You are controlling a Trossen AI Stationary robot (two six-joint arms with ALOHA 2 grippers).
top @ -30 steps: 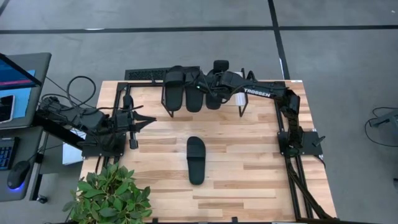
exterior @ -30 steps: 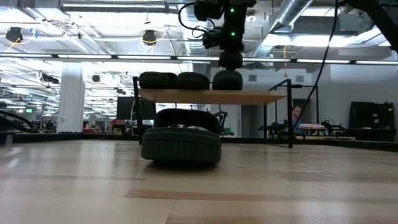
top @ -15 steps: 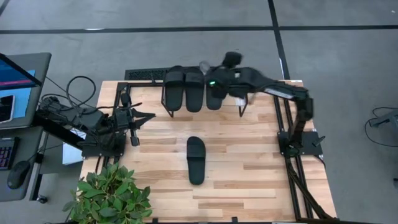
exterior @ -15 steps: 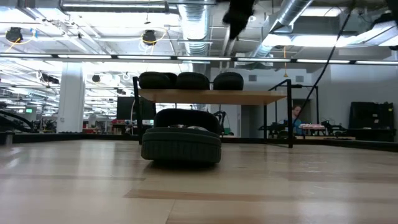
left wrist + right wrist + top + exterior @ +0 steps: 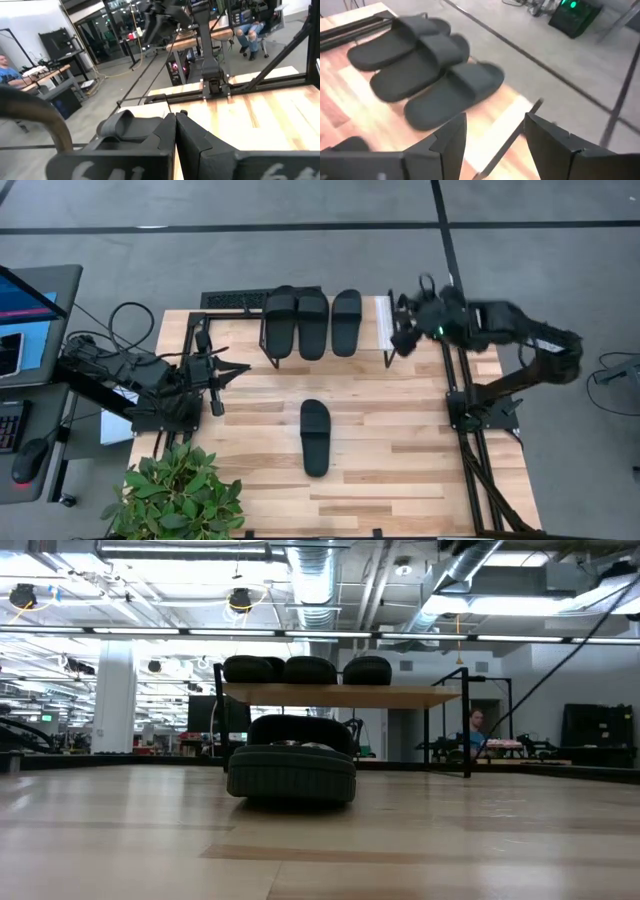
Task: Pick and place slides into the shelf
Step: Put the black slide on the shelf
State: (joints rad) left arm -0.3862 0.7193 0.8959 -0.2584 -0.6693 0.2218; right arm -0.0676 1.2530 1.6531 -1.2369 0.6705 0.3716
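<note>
High view: wooden table [image 5: 400, 470] on grey floor [image 5: 560, 260].

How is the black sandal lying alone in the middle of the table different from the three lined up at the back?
The lone black slip-on sandal lies on the big wooden tabletop, while the three matching black sandals sit raised on the small light-wood shelf. The lone sandal has nothing beside it; the three lie side by side in a row. All four look alike and point the same way.
</note>
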